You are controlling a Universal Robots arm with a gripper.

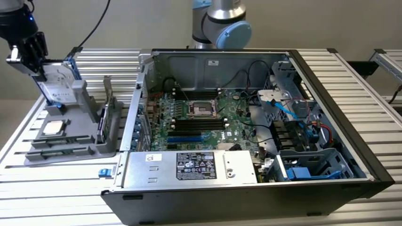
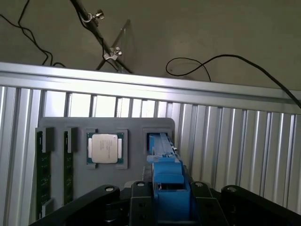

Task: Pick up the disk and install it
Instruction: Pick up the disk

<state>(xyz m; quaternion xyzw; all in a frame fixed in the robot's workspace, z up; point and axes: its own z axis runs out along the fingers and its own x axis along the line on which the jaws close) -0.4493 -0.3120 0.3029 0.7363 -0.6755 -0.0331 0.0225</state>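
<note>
At ten o'clock in the exterior view, the claw (image 1: 39, 70) clamps the disk (image 1: 58, 87), whose lower end meets a grey holder (image 1: 75, 141) beside a square chip (image 1: 53, 127). A dark upright card (image 1: 107, 113) stands between it and the open computer case (image 1: 326, 117) at three o'clock. The wrist view adds the disk's blue frame (image 2: 164, 160) and memory sticks (image 2: 43, 174).

the print on the disk (image 1: 58, 87) is too small to read, its lower end hidden by the holder (image 1: 88, 101).
</note>
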